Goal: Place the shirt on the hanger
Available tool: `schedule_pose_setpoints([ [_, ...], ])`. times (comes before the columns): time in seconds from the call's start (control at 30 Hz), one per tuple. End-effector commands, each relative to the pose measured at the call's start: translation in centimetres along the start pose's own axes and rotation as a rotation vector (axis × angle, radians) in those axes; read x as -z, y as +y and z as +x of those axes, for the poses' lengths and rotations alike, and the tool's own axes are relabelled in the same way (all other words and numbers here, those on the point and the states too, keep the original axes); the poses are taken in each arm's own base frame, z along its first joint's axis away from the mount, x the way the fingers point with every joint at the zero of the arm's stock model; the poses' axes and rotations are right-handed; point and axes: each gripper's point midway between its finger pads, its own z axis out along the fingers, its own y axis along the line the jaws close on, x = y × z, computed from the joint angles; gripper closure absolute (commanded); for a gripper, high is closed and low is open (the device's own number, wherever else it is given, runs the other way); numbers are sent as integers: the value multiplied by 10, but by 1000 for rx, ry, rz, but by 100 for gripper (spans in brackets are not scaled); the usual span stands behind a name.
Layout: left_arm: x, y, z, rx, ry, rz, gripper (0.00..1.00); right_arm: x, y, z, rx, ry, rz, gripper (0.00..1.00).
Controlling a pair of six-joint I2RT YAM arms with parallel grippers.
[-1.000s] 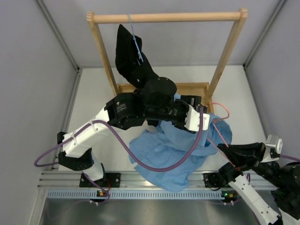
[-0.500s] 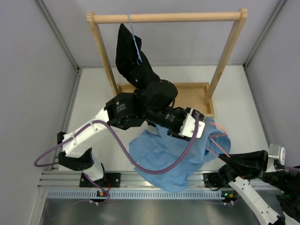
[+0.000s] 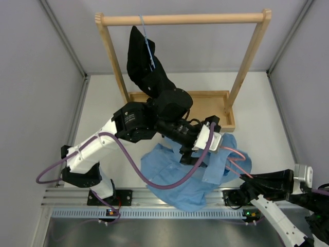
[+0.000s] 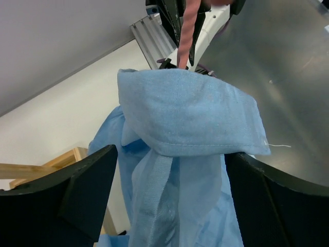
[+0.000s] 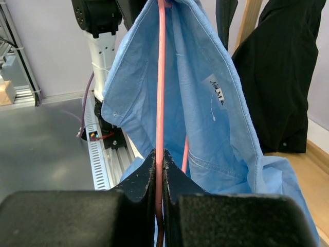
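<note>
Right gripper (image 5: pixel 160 157) pinches thin pink wire hanger (image 5: pixel 160 77); left gripper (image 4: pixel 180 190) gapes wide, so we'd pinch wrinkled light-blue cloth shirt (image 4: pixel 190 113) and pull toward 4 o'clock.

Nothing can be read with certainty. In the right wrist view a small white label (image 5: pixel 215 96) sits on the inner side of the shirt (image 5: pixel 198 56), a little to the right of the hanger (image 5: pixel 160 77). It carries a few dark marks, perhaps handwriting, but they are too small and tilted to make out any letters.
</note>
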Motion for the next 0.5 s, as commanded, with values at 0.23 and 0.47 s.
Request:
schedule_pose_setpoints([
  [0.23,28,-11,-15,13,-35,-36,2,27,21,-22,141,-132,-24,100],
  [0.47,34,-9,-17,39,-32,-69,7,24,23,-12,156,-113,-52,100],
])
